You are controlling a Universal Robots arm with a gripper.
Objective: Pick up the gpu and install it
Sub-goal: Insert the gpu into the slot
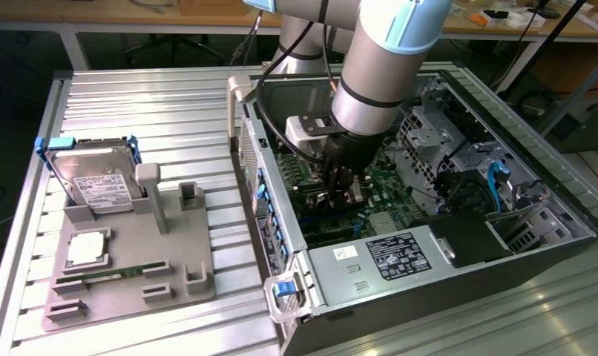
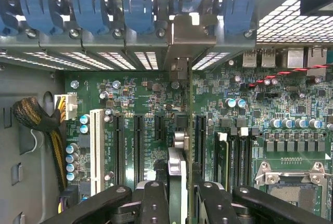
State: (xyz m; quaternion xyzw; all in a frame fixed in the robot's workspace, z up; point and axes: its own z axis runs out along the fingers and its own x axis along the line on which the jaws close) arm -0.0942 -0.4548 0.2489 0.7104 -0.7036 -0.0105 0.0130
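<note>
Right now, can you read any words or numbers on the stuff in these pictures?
Nothing can be read for sure.
Hard drive label: print too small.
Two white stickers on the computer case: too small.
Black sticker on the power supply: blurred.
Motherboard white slot lettering: too blurred.
The gpu, edge-on in the pincer: no text visible.
</note>
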